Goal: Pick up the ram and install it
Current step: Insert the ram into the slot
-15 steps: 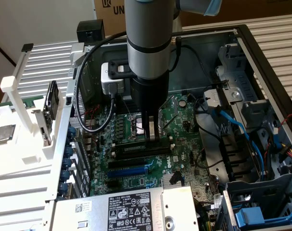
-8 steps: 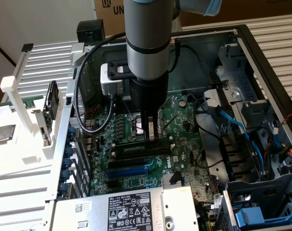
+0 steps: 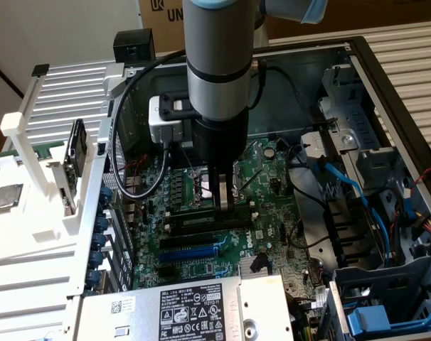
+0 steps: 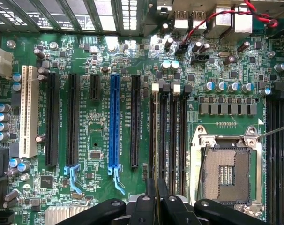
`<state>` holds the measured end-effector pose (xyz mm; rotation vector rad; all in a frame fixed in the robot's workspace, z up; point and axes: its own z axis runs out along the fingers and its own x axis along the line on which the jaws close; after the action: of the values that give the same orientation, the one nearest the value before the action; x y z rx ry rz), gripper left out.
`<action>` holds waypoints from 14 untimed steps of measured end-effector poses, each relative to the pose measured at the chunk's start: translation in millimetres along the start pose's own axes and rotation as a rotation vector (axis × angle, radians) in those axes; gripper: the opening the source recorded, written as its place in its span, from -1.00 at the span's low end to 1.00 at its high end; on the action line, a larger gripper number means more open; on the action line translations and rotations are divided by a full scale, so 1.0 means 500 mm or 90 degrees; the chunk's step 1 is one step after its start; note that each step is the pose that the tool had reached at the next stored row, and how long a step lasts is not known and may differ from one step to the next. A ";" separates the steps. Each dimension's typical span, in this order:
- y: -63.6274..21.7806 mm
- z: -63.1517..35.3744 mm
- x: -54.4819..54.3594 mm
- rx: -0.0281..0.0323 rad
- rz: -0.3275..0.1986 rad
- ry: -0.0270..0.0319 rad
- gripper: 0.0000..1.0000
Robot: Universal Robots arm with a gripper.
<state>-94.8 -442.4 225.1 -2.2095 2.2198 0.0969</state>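
So the hand (image 3: 223,204) is pinched nearly together on the ram (image 3: 195,219), gripping its top edge around the middle, so the pickup part looks done to me. The stick lies lengthwise right at the black memory slots (image 4: 169,131), roughly mid-motherboard (image 4: 100,136). It's just beside the open CPU socket (image 4: 225,174), with the long blue slot (image 4: 115,122) nearby but apart. I can't tell if it's clicked home or just resting on a slot, so I'd call the install underway, not finished.
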 end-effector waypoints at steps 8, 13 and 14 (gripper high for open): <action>0.000 0.001 0.000 0.0001 0.000 0.0001 -0.75; 0.000 0.001 0.000 0.0001 0.000 0.0001 -0.75; 0.000 0.001 0.000 0.0000 0.000 0.0001 -0.75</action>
<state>-94.8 -442.4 224.8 -2.2095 2.2199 0.0967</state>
